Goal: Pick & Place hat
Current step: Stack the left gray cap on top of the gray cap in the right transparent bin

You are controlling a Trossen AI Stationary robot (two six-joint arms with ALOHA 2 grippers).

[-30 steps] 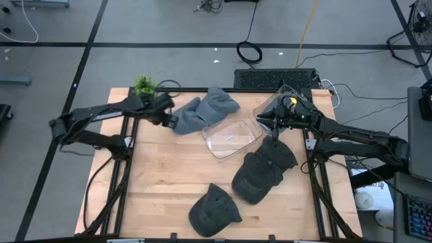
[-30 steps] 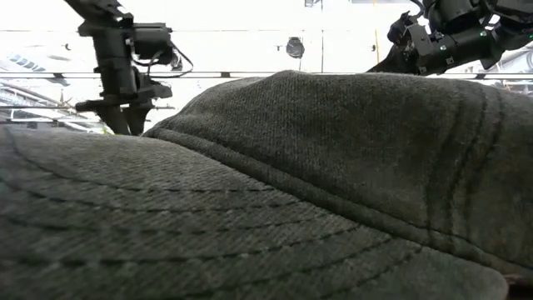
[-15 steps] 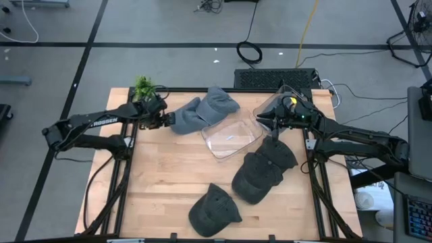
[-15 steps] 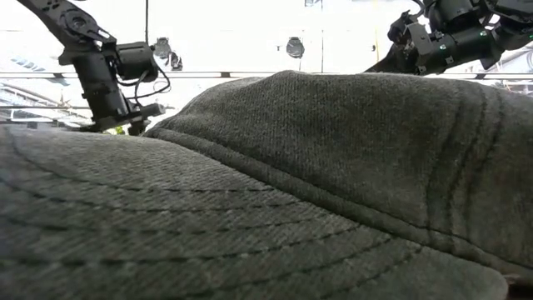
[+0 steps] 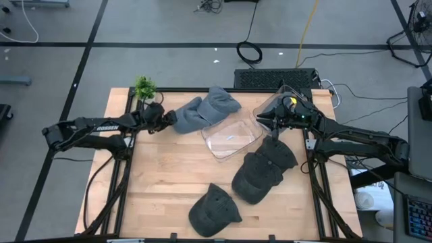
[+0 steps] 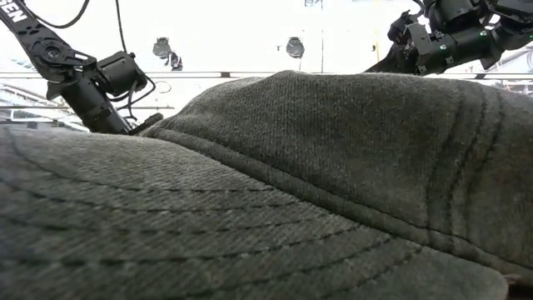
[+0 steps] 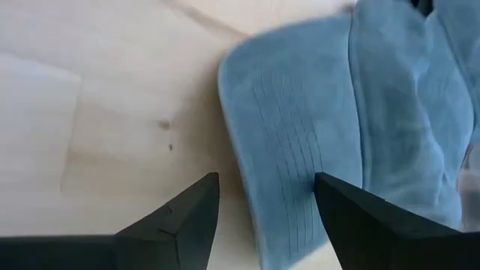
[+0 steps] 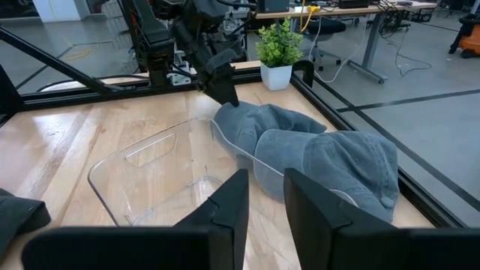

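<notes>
**Left claw spread at a blue hat's brim**

Two blue hats lie overlapping at the far side of the bench [image 5: 169,182], one hat's crown draped against the rim of a clear tub [image 5: 231,137]. In the right wrist view the hats lie partly behind the tub's [image 8: 150,176] far wall.

The left claw [image 5: 164,119] sits low at one blue hat's brim end, its fingers [image 7: 180,221] spread apart and gripping nothing. In the left wrist view the brim [image 7: 281,165] reaches down between the two fingers, with bare wood beside it; whether either finger touches the cloth cannot be told.

The right claw [image 5: 264,121] hovers just beyond the tub's right end, over the bench's far right part. Its fingers [image 8: 229,202] stand close together with a narrow gap and nothing between them.

Three dark hats lie nearer: two [image 5: 260,172] overlapping just beside the tub, and one [image 5: 212,211] alone by the near edge. The low view is almost filled by a dark hat [image 6: 291,192]. A small potted plant [image 5: 144,86] stands at the far left corner.
</notes>
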